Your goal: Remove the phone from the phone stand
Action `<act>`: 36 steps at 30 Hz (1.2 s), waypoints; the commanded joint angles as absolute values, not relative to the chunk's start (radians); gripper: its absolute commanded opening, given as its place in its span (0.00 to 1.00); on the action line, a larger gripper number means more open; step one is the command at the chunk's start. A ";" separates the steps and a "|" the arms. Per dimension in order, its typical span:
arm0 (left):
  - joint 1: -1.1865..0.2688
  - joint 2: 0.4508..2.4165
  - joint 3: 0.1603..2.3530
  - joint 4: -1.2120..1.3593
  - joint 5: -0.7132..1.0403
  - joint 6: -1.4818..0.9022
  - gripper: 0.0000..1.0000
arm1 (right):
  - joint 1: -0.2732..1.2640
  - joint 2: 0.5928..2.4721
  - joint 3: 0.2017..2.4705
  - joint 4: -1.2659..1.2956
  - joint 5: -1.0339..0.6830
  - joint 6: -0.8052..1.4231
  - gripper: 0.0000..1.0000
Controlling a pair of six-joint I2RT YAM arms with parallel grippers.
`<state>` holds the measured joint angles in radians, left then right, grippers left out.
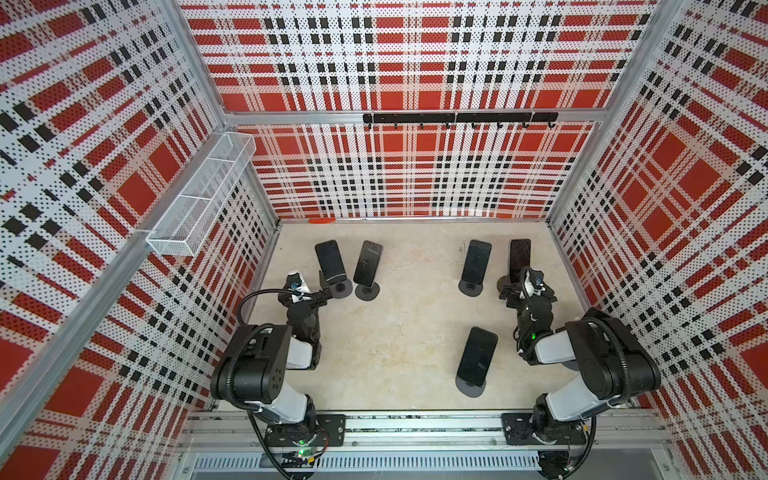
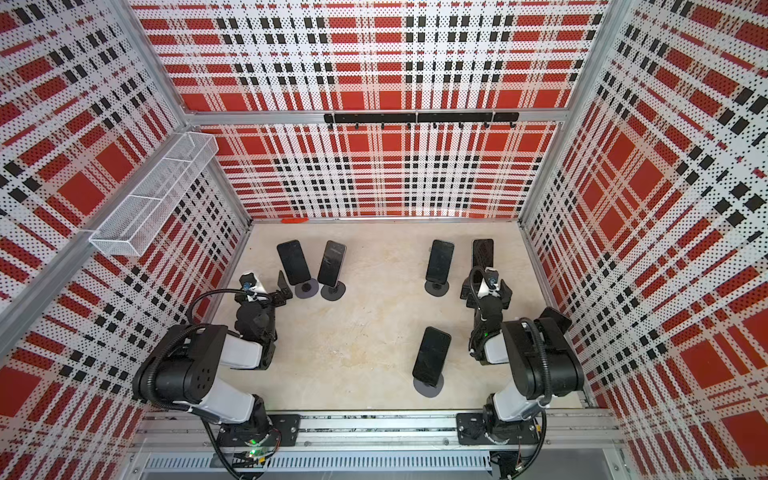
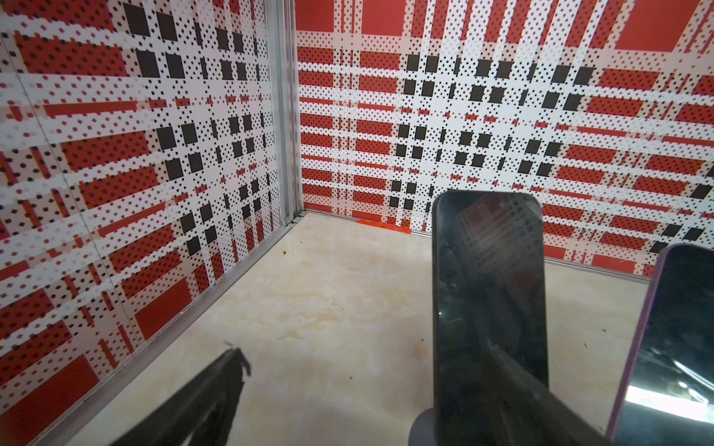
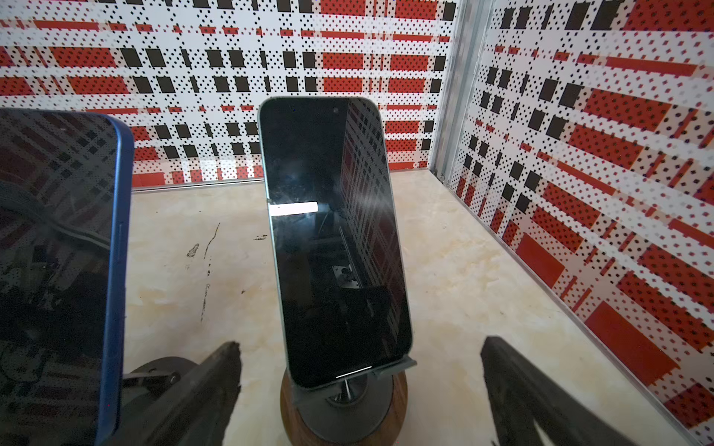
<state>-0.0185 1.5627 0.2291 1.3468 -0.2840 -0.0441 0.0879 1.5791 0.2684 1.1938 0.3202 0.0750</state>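
Several dark phones lean on round-based stands on the beige floor in both top views. My left gripper (image 1: 325,289) is open, low in front of the back-left phone (image 1: 330,262) and its stand (image 1: 343,289). In the left wrist view that phone (image 3: 488,270) rises behind one finger, and the other fingertip (image 3: 239,353) is over bare floor. My right gripper (image 4: 359,345) is open in front of the back-right phone (image 4: 332,231), one finger on each side of its wood-based stand (image 4: 344,409), touching neither. In a top view this phone (image 1: 519,257) stands just beyond the right wrist.
Other phones on stands: a purple-cased one (image 3: 680,328) beside the left gripper, a blue-cased one (image 4: 58,251) close beside the right gripper, and one at the front right (image 1: 478,356). Plaid walls stand close on both sides. A mesh basket (image 1: 199,195) hangs on the left wall.
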 commanded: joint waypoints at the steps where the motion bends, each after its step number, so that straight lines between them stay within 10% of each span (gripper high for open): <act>1: -0.017 1.570 0.219 1.378 -0.276 -0.037 0.98 | 0.079 1.576 0.273 1.200 0.296 0.058 1.00; 36: 0.064 1.572 0.147 1.512 -0.121 -0.098 0.98 | 0.072 1.547 0.268 1.183 0.302 0.067 1.00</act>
